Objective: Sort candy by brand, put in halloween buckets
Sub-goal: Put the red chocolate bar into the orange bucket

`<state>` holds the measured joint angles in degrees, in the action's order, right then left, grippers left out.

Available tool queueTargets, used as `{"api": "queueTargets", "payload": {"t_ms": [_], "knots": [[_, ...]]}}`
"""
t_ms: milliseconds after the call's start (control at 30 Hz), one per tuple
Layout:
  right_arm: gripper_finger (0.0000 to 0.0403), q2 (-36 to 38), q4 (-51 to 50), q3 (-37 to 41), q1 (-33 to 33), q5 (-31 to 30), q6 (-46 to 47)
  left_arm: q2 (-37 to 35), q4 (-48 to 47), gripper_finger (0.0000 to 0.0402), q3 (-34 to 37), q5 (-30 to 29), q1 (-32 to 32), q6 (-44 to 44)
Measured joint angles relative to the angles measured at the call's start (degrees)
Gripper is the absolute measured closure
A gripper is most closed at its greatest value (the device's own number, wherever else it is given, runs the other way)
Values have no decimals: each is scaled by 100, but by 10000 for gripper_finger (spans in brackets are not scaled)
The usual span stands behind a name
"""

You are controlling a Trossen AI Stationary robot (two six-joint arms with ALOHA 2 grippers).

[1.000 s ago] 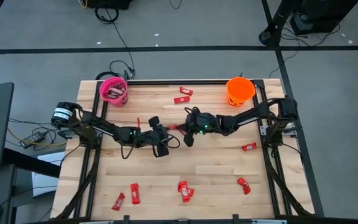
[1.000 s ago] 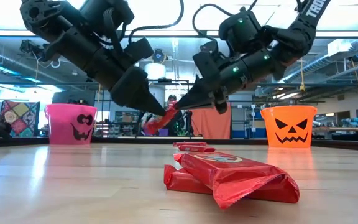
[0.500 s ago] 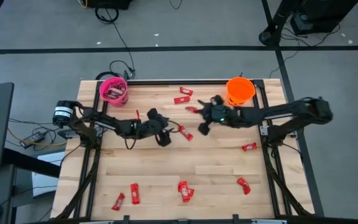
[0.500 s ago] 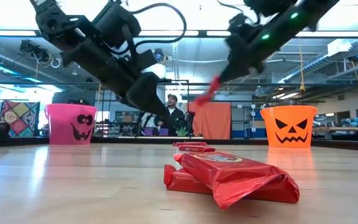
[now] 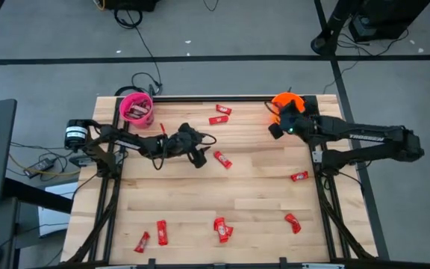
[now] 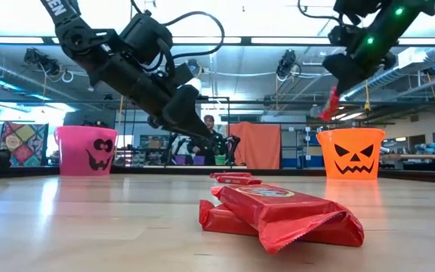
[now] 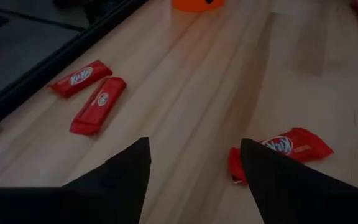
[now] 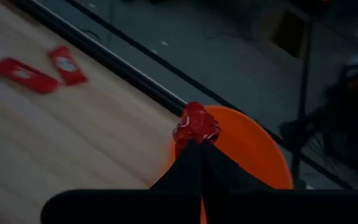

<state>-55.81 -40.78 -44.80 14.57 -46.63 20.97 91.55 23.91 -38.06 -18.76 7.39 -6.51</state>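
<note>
My right gripper (image 5: pixel 276 123) is raised beside the orange bucket (image 5: pixel 287 101), on its table-centre side, and is shut on a red candy (image 8: pixel 196 124). In the low view the candy (image 6: pixel 329 102) hangs above and left of the orange bucket (image 6: pixel 351 153). My left gripper (image 7: pixel 194 163) is open and hovers over the table's middle (image 5: pixel 198 155). A red candy (image 7: pixel 284 151) lies flat on the wood just beside one of its fingers. The pink bucket (image 5: pixel 136 109) stands at the far left corner. My right gripper pinches the red candy by one end (image 8: pixel 196 138) between its two shut fingertips. The rest of the wrapper sticks out past the tips, crumpled. The candy is lifted clear of the table and points down below the fingers (image 6: pixel 329 102).
Two red candies (image 5: pixel 220 114) lie by the far edge, between the buckets. Several more lie along the near edge (image 5: pixel 221 229) (image 5: pixel 161 232) (image 5: pixel 293 223), and one near the right edge (image 5: pixel 298 176). A stack of red candies (image 6: pixel 278 215) fills the low view's foreground. A person shows beyond the table.
My right gripper, shut on the red candy, has risen from the table's middle and swung toward the far right, up to the orange bucket. My left gripper has shifted slightly toward the far edge. One red candy lies beside it where both grippers met.
</note>
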Motion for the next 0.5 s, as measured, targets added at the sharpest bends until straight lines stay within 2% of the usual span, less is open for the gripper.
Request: {"api": "queueTargets", "payload": {"t_ms": [233,333,500], "knots": [[397,-242,-509,0,892,45,53,1,36,152,0,4,-107,165],[393,-404,-735,0,1220,345,186,2,34,152,2,4,-144,167],[356,-501,-753,0,1428,814,-92,2,101,152,2,-69,-155,173]]}}
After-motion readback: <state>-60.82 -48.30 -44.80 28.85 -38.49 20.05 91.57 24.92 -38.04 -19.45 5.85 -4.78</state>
